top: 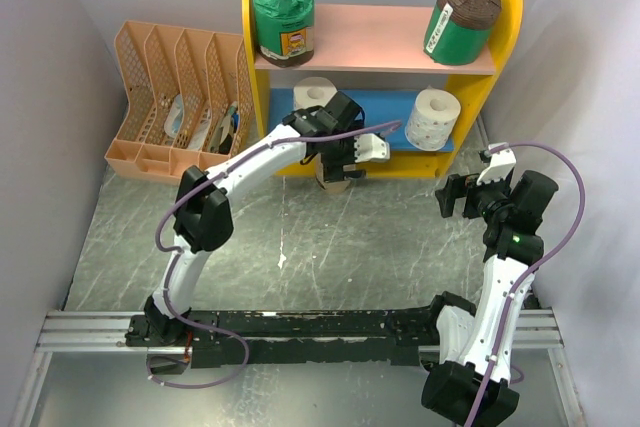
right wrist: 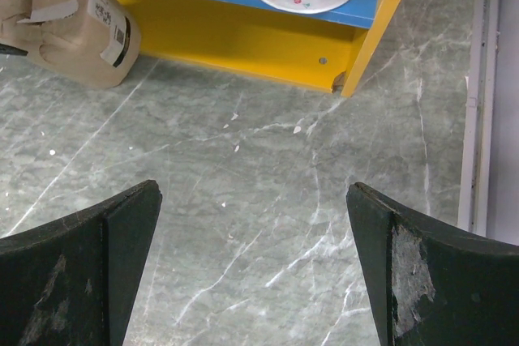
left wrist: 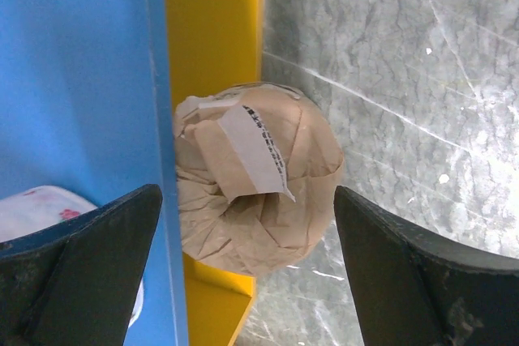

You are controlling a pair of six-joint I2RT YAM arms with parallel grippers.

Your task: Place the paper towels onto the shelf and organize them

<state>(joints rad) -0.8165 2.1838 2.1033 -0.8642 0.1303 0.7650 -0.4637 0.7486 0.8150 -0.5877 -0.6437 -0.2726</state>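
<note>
Last one out: the tan roll (right wrist: 69, 30) lies on the table against the shelf (top: 505, 7), at its six o'clock. The left gripper (left wrist: 247, 196) hangs wide open over it and likely must descend, close and lift. The right gripper (right wrist: 253, 192), at the roll's four o'clock, gapes empty.

One shelf (top: 380, 39) is seen. Two green-wrapped towels are counted on its upper board: the left green roll (top: 284, 19) and the right green roll (top: 458, 25). Two white ones are counted on its lower board: the left white roll (top: 313, 93), partly hidden, and the right white roll (top: 432, 119). One tan roll (left wrist: 255, 192) is set against its front, making five rolls in all. One peach organizer (top: 150, 77), seemingly four-slotted, is seen to its left.
</note>
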